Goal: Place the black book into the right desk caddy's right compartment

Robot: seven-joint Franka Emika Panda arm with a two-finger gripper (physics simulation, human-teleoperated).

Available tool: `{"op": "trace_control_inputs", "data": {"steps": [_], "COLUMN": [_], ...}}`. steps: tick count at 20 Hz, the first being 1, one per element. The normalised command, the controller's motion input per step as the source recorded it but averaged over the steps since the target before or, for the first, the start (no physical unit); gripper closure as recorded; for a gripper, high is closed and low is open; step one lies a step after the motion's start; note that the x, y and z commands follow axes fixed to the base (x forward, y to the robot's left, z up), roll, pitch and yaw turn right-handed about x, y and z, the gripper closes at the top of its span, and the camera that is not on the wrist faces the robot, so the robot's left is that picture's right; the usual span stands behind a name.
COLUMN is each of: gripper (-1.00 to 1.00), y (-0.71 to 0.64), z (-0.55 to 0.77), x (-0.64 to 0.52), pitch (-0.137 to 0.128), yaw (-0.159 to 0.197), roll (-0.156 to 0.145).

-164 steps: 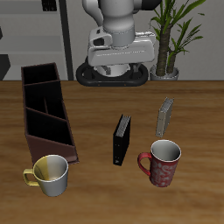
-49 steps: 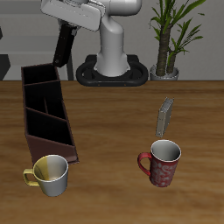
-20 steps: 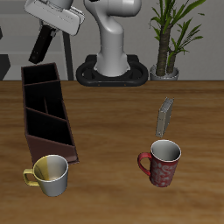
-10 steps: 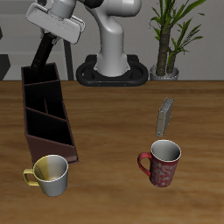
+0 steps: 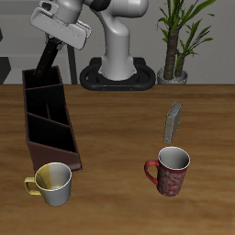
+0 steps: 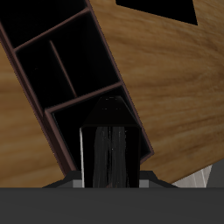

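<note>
My gripper [image 5: 55, 40] is shut on the black book [image 5: 44, 59], which hangs tilted from it. The book's lower edge is at the rim of the farthest-back end section of the right desk caddy [image 5: 70, 128], a long reddish-brown box with a black interior. In the wrist view the black book [image 6: 109, 144] stands right over a small squarish end section [image 6: 87, 112] of the caddy [image 6: 107, 54]. I take this for the right compartment. I cannot tell whether the book touches the caddy.
A slim grey book [image 5: 173, 122] stands behind a red mug [image 5: 171, 171]. A pale yellow mug [image 5: 53, 182] sits by the caddy's near end. The robot base [image 5: 117, 75] and a potted plant [image 5: 179, 41] are at the back.
My gripper has carried the black book down and toward the caddy's far end. Its lower edge has dropped to the caddy's rim. The other objects have not moved.
</note>
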Motion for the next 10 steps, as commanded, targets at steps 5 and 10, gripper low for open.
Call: {"op": "trace_control_inputs", "data": {"steps": [5, 10], "gripper": [1.0, 1.0], "y": [-0.09, -0.08], "z": [-0.12, -0.2], "x": [0.0, 0.13], "pitch": [0.016, 0.035], "yaw": [-0.019, 0.012], "roll": [-0.014, -0.017]}}
